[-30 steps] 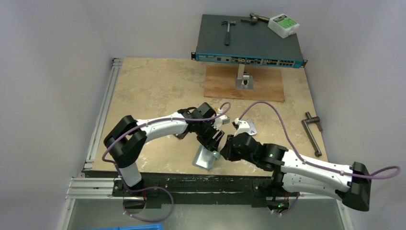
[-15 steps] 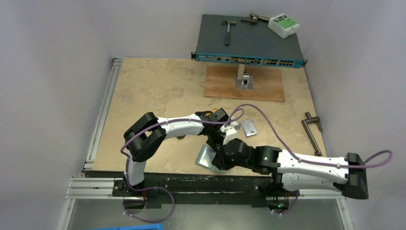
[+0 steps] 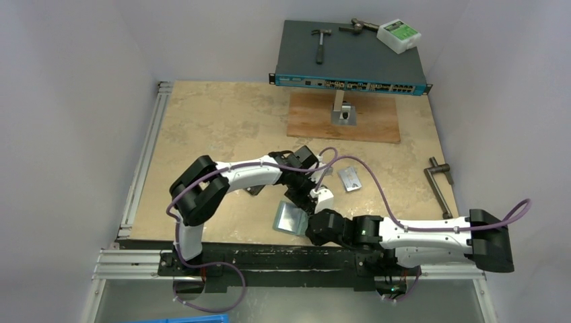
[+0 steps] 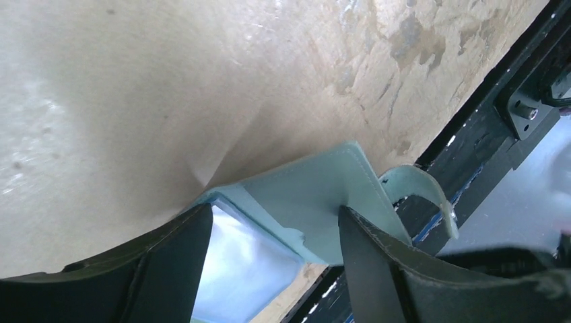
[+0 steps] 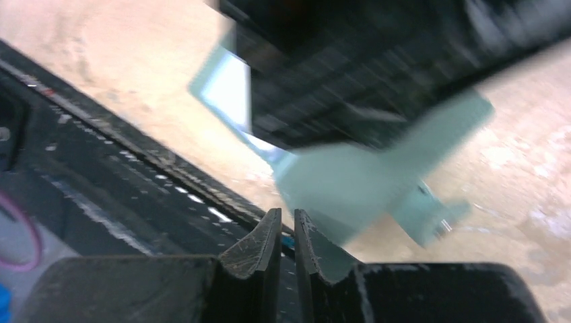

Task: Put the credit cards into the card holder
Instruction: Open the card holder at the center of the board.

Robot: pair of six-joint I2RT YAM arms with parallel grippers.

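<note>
Your bench [image 3: 215, 128] is a beige, stone-patterned slab between plain pale walls, with a black rail [image 3: 269, 259] along its near edge where both arms are bolted. Just past that rail, the right fingers [image 5: 287, 222] sit low by the near right corner of the card holder [image 3: 289, 219]. They are drawn almost together with only a thin slit between them, and nothing shows in that slit. Their wrist view is blurred, so you cannot tell whether the tips touch the teal flap just ahead of them. The card holder lies folded open on the bench close to the near edge, pale blue lining upward. Its tab [image 4: 421, 185] curls up on the side toward the rail. The left fingers [image 3: 305, 200] come down on it from the far side, spread wide. In their wrist view the lining and part of the teal flap lie between them, and one finger overlaps the flap's edge. Whether they are pressing on it you cannot tell. Beyond and to the right, a silver-grey credit card [image 3: 349, 178] lies flat, apart from both arms. A metal crank handle [image 3: 439, 183] rests near the right edge. Farther back a wooden board [image 3: 343, 120] lies in front of a network switch [image 3: 350, 64], which carries a hammer [image 3: 321, 42] and a white box [image 3: 398, 35].
</note>
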